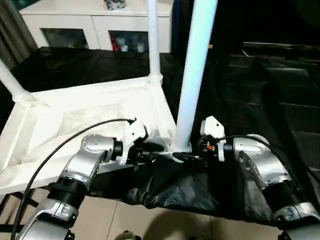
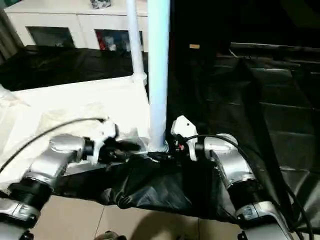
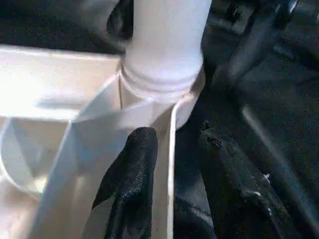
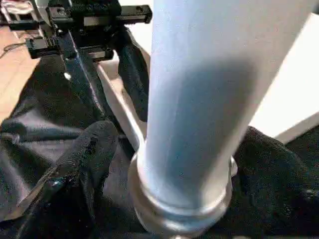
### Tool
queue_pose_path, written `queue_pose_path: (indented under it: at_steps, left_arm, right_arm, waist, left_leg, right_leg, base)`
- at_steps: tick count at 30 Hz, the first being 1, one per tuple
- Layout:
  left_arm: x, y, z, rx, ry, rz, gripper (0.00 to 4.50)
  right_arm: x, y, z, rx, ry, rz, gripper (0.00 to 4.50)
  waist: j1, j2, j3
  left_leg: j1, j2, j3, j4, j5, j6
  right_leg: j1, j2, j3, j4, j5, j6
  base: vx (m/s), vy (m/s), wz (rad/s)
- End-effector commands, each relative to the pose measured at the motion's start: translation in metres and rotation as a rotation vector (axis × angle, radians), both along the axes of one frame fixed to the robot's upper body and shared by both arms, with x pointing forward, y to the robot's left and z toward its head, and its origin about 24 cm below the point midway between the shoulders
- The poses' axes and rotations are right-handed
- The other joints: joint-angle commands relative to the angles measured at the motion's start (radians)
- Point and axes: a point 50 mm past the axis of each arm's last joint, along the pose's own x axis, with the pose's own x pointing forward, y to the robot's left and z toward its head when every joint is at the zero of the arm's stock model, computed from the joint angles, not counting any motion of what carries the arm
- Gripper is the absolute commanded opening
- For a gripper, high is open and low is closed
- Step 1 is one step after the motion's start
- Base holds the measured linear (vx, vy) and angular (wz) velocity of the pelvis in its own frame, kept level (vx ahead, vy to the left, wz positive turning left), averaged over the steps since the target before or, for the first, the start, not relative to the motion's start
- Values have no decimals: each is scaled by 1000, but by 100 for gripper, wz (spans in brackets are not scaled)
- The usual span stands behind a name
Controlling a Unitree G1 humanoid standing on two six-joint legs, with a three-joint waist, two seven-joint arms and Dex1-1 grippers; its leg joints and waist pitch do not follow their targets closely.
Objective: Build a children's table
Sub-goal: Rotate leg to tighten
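Legs (image 1: 192, 75) stand upright in tabletop (image 1: 75, 125) sockets (image 1: 181, 147).

- I'm seeing the tabletop (image 1: 100, 115) looking like smooth white plastic with a soft sheen.
- The near leg (image 1: 195, 75) is showing as a smooth, faintly glossy white tube.
- The black sheet (image 1: 260, 90) is lying crinkled and shiny.
- My forearms (image 1: 92, 155) are gleaming like brushed silver metal.
- The fingers (image 3: 132, 184) are looking matt black and rubbery.

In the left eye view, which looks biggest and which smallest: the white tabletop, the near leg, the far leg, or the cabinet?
1. White plastic rectangular tabletop
2. Near white tubular leg, enlarged by closeness to the camera
3. White glass-door cabinet and far white tubular leg: unsure, since both are cut off by the picture's edge
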Motion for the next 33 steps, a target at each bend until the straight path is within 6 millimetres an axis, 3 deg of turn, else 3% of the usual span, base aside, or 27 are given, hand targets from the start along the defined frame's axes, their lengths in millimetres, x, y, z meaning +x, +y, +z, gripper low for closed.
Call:
queue_pose_path:
  at_steps: [1,8,11,13,17,18,27,33]
  left_arm:
    - [3,6,0,52,-9,8,161]
    - [6,16,-4,92,-4,54,161]
    - [7,22,-3,95,-3,71,127]
    - [6,24,-5,102,1,74,127]
    - [5,26,-6,107,14,75,86]
    - [4,27,-7,110,22,72,82]
    - [-2,27,-10,165,35,17,11]
    - [-4,25,-7,140,48,5,0]
  right_arm:
    - [-1,1,2,-12,-20,14,393]
    - [-3,2,2,-13,-23,17,393]
    - [-3,2,3,-14,-22,21,393]
    - [-3,3,3,-14,-22,24,393]
    - [-2,5,3,-12,-22,28,393]
    - [-2,5,3,-12,-22,30,393]
    - [1,14,4,-5,-13,51,393]
    - [3,17,3,-26,-5,66,446]
  waist:
    - [1,1,-73]
    - [-3,1,-69]
    - [-4,-1,-68]
    - [-6,0,-68]
    - [-6,1,-69]
    - [-5,-5,-70]
    - [-10,-5,-67]
    - [-13,-8,-68]
  left_leg:
    - [7,31,-10,-62,-214,59]
    - [12,31,-11,-66,-265,45]
    - [12,31,-12,-68,-266,44]
    - [13,31,-12,-68,-269,43]
    - [13,32,-12,-68,-262,43]
    - [12,32,-11,-67,-256,46]
    - [11,33,-13,-70,-259,46]
    - [10,33,-12,-68,-244,47]
  right_leg:
    - [58,-72,41,-74,-246,-204]
    - [57,-73,41,-84,-325,-189]
    - [56,-72,41,-83,-335,-182]
    - [55,-72,40,-83,-340,-180]
    - [55,-72,42,-81,-306,-195]
    - [56,-73,42,-80,-304,-197]
    - [54,-74,43,-81,-342,-183]
    - [54,-76,43,-77,-316,-200]
  base:
    - [0,0,0]
    - [0,0,0]
    - [0,0,0]
    - [0,0,0]
    - [0,0,0]
    - [0,0,0]
    - [0,0,0]
    - [0,0,0]
